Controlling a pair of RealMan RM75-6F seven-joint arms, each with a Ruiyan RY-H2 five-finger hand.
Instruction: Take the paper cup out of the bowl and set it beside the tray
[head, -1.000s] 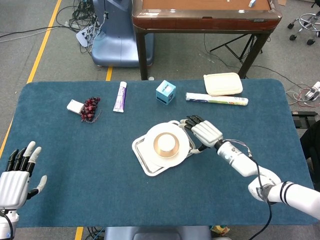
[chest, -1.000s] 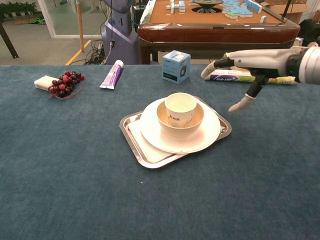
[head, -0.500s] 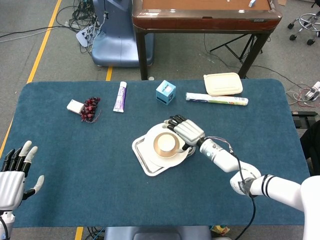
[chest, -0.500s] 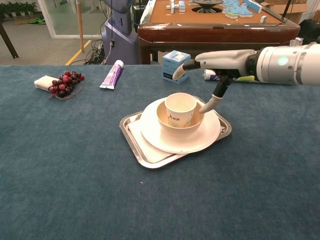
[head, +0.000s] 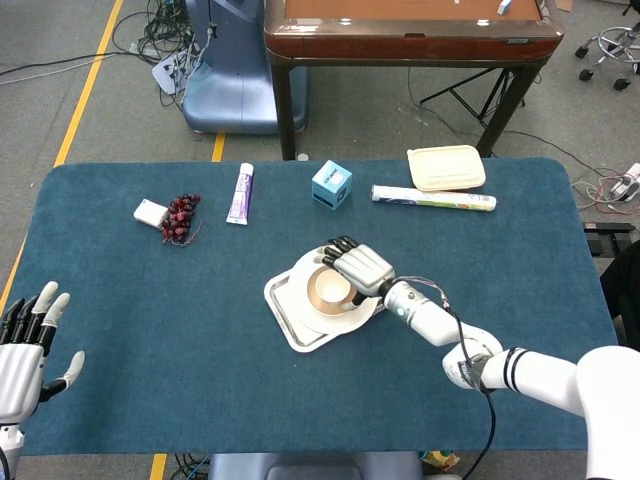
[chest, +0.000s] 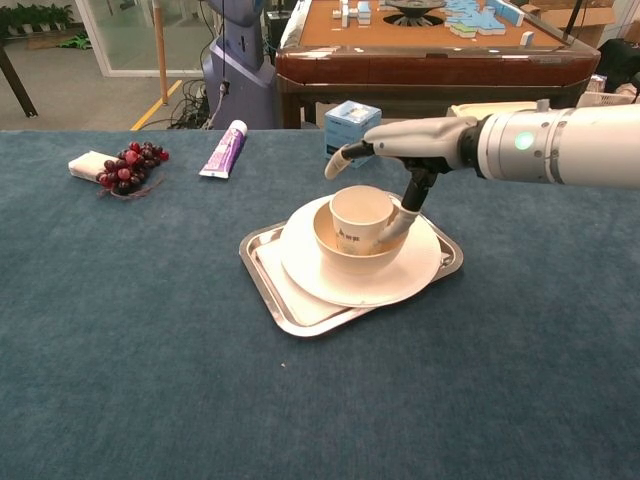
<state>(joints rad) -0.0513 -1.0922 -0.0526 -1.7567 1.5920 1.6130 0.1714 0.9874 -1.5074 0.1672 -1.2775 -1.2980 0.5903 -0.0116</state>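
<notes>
A white paper cup (chest: 360, 216) stands upright in a tan bowl (chest: 352, 255), which sits on a white plate (chest: 420, 268) in a metal tray (chest: 275, 300) at mid-table. My right hand (chest: 402, 148) reaches over the cup from the right. Its fingers (chest: 345, 157) stretch past the cup's far rim, and its thumb (chest: 396, 222) hangs down against the cup's right side at the bowl's rim. It has no hold on the cup. In the head view the right hand (head: 358, 268) covers the right edge of the cup (head: 327, 289). My left hand (head: 24, 348) hovers open at the table's near left corner.
Along the far side lie a white block (head: 150, 212) with dark grapes (head: 181, 216), a purple tube (head: 240, 192), a blue box (head: 331, 184), a long wrapped roll (head: 434, 199) and a cream lidded container (head: 446, 167). Bare blue cloth surrounds the tray (head: 283, 318).
My right hand has moved left from beside the tray to over the cup, and its thumb has come down against the cup's side. My left hand has drifted slightly to the left.
</notes>
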